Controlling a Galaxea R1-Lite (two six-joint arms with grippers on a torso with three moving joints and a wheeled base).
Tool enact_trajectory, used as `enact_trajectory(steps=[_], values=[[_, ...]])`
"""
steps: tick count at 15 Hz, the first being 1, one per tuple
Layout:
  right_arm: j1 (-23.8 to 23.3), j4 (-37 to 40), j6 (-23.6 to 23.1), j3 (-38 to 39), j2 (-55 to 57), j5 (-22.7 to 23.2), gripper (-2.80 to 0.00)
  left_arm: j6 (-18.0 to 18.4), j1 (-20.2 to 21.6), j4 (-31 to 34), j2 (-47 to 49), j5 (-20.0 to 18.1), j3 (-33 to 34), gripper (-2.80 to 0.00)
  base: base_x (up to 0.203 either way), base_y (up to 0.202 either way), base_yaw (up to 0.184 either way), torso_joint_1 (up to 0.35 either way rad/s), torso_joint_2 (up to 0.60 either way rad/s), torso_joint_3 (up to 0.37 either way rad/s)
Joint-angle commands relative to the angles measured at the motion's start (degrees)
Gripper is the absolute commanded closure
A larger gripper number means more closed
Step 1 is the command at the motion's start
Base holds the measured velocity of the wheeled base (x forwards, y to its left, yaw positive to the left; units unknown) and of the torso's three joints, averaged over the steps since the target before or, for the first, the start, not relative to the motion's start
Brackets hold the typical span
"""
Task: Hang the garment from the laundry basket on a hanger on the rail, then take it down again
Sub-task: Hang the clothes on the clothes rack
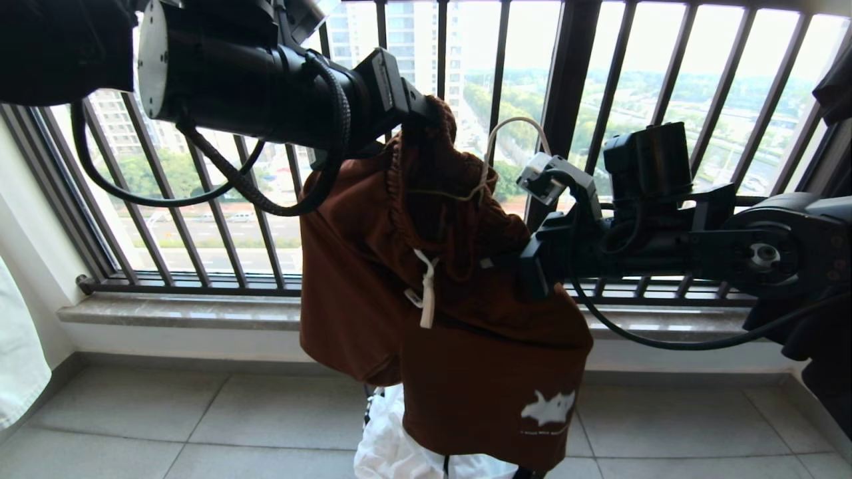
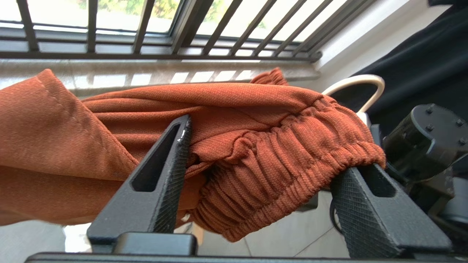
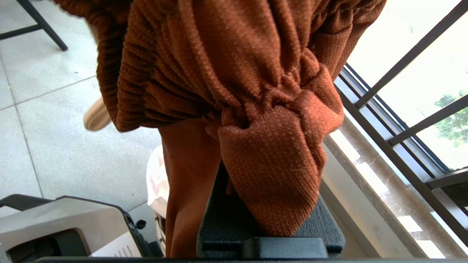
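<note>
Draping across spread left gripper (image 2: 256,160), garment (image 1: 466,346) pinched by right gripper (image 3: 270,204).

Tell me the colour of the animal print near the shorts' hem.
White, on the rust-brown shorts; the animal print shows best in the head view.

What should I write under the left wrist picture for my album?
Left gripper open around the rust-brown shorts, waistband draped across one finger.
</note>
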Motion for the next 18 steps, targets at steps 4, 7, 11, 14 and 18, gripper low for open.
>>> enact_trajectory(steps=[4, 7, 11, 14, 18], values=[[0.0, 0.0, -0.3, 0.0, 0.8, 0.1, 0.00, 7.9, 0.0, 8.0, -2.5, 4.8, 0.0, -2.80, 0.000, 0.000, 0.000, 0.000, 0.00, 0.000], [0.0, 0.0, -0.3, 0.0, 1.0, 0.1, 0.00, 13.3, 0.0, 11.4, -2.7, 8.1, -0.2, -2.80, 0.000, 0.000, 0.000, 0.000, 0.00, 0.000], [0.0, 0.0, -0.3, 0.0, 1.0, 0.1, 0.00, 16.2, 0.1, 15.5, -3.8, 11.2, -0.4, -2.80, 0.000, 0.000, 0.000, 0.000, 0.00, 0.000], [0.0, 0.0, -0.3, 0.0, 1.0, 0.1, 0.00, 16.5, 2.9, 15.5, -5.4, 11.3, -0.4, -2.80, 0.000, 0.000, 0.000, 0.000, 0.00, 0.000], [0.0, 0.0, -0.4, 0.2, 1.0, 0.1, 0.00, 16.9, 5.0, 15.4, -7.3, 11.4, -0.4, 0.00, 0.000, 0.000, 0.000, 0.000, 0.00, 0.000]])
